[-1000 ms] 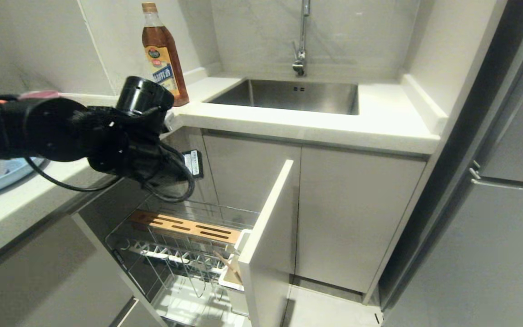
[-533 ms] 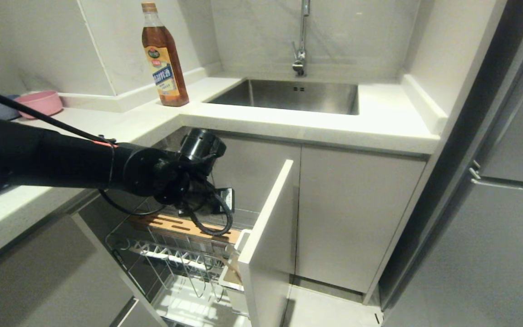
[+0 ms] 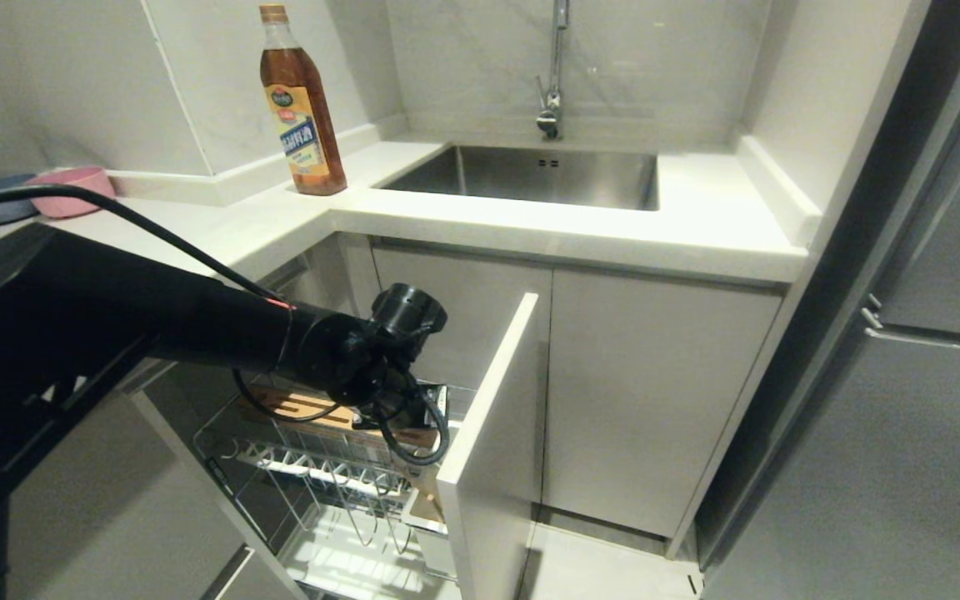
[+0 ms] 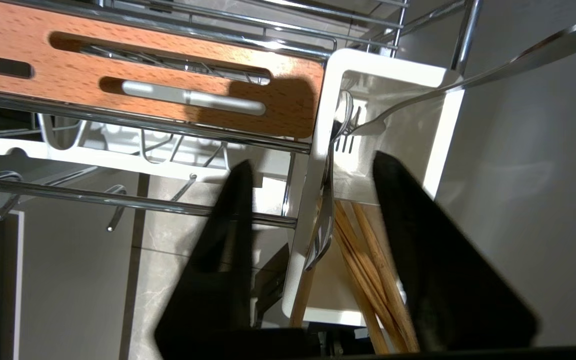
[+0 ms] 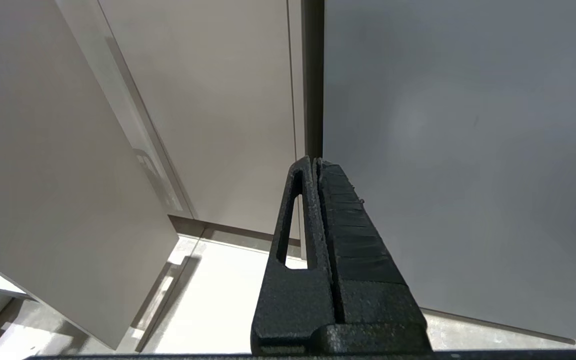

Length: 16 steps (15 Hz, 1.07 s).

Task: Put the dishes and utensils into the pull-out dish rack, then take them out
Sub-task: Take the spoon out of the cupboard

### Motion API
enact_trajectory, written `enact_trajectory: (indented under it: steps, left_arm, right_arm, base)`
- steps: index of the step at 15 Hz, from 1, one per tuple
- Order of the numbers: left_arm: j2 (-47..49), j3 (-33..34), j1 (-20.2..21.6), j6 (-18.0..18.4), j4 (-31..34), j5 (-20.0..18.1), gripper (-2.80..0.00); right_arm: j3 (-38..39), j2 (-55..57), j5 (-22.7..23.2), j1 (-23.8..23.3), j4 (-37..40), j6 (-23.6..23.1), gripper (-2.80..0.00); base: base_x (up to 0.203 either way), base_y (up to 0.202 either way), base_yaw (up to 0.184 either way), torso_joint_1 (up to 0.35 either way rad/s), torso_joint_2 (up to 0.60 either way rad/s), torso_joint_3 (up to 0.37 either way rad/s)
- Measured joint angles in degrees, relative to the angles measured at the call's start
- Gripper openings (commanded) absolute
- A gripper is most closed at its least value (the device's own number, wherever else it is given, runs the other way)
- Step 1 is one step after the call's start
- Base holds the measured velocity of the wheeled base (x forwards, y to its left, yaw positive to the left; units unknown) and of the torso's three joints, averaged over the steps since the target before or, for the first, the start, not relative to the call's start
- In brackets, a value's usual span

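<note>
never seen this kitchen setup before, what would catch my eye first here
First, the black left arm reaching from the counter side down to the pull-out dish rack, its left end effector open just above the white utensil holder at the rack's front corner. In that holder stand wooden chopsticks and a silver fork. Behind, an amber bottle stands on the counter beside the steel sink.

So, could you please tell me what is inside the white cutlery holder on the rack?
The white cutlery holder holds wooden chopsticks and a silver fork; their lower ends are hidden.
</note>
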Motion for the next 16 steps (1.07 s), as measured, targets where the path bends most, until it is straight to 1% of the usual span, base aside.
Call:
enact_trajectory:
  steps: [5,16]
  left_arm:
    - [1.3,0.1,-0.1,0.1,0.2,-3.4,0.0]
    - [5.1,0.1,-0.6,0.1,0.3,-3.7,0.0]
  right_arm:
    - [0.0,0.0,0.0,0.0,0.0,0.0,-2.8]
    - [0.0,0.0,0.0,0.0,0.0,0.0,-2.8]
  base:
    - [0.0,0.0,0.0,0.0,0.0,0.0]
    - [0.0,0.0,0.0,0.0,0.0,0.0]
